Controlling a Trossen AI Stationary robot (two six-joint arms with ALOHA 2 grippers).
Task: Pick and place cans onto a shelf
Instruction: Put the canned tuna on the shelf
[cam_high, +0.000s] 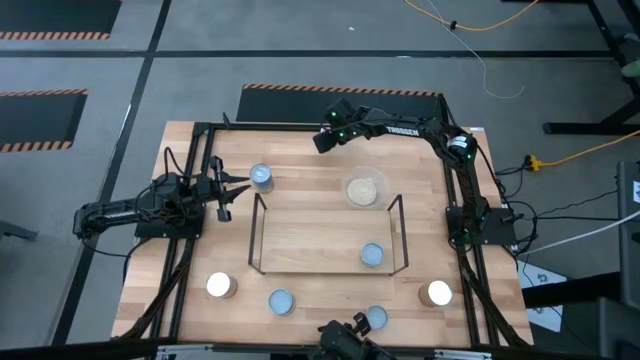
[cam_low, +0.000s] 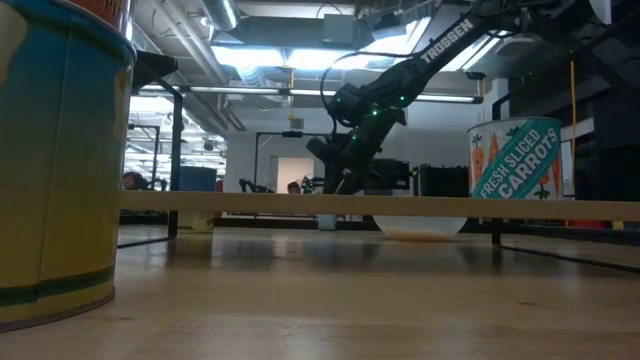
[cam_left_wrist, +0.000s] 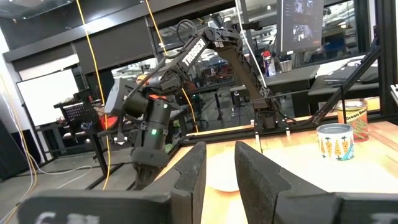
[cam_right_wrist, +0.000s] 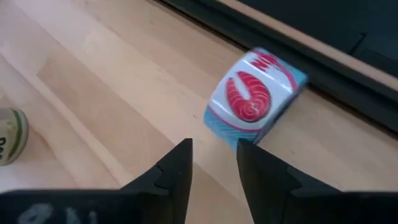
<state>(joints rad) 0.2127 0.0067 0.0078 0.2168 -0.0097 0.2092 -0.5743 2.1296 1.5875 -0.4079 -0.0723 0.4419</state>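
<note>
My right gripper reaches to the table's far edge, its fingers a narrow gap apart with nothing between them. Just ahead of it a short blue can with a red fish label lies tipped on the wood beside the black frame; the gripper hides it in the high view. My left gripper waits at the left, narrowly open, beside an upright can. The black rod shelf stands mid-table with one can on top.
A clear round dish stands just beyond the shelf. Other cans stand along the near side, and one at the right. The black frame edges the table.
</note>
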